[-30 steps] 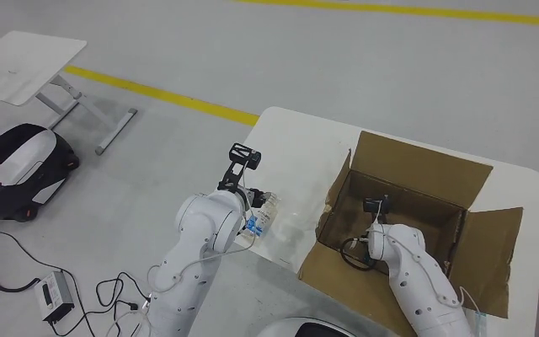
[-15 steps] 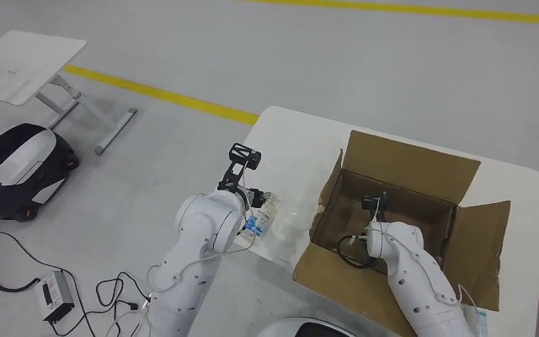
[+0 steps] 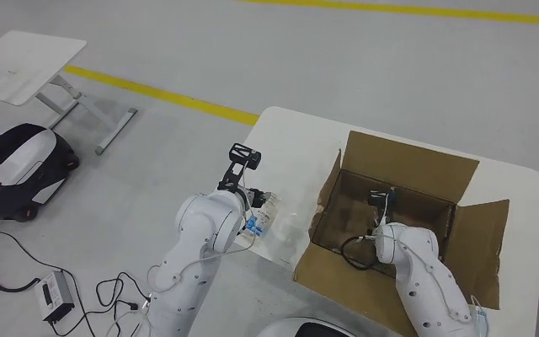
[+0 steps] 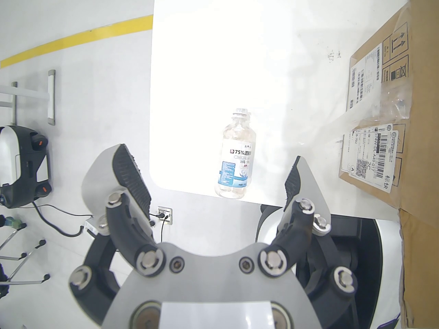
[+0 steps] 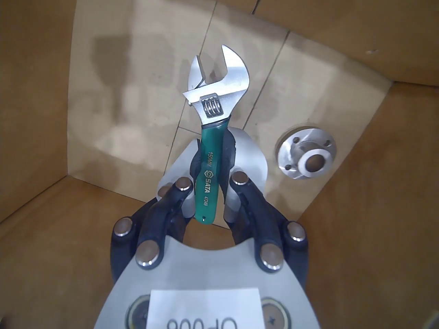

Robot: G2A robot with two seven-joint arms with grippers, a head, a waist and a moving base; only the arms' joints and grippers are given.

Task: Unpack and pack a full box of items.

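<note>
An open cardboard box (image 3: 413, 168) stands on the right half of the white table (image 3: 295, 143). Inside it my right gripper (image 5: 214, 152) is shut on the green handle of an adjustable wrench (image 5: 214, 104), whose steel head sticks out above the box floor. A round metal flange (image 5: 307, 157) lies flat on the box floor beside it. A clear bottle with a blue and white label (image 4: 236, 157) lies on the table near its front edge. My left gripper (image 4: 209, 176) hangs open above that bottle (image 3: 263, 212), its pads (image 4: 128, 172) well apart on either side.
The box's side with shipping labels (image 4: 377, 131) faces the bottle. Its flaps (image 3: 480, 244) stand open around the right arm (image 3: 421, 270). On the floor to the left are a black and white device (image 3: 29, 164) and a small white stand table (image 3: 34, 63).
The box has shifted slightly and its flaps changed angle. My right arm has risen a little inside the box. The left arm and bottle have stayed put.
</note>
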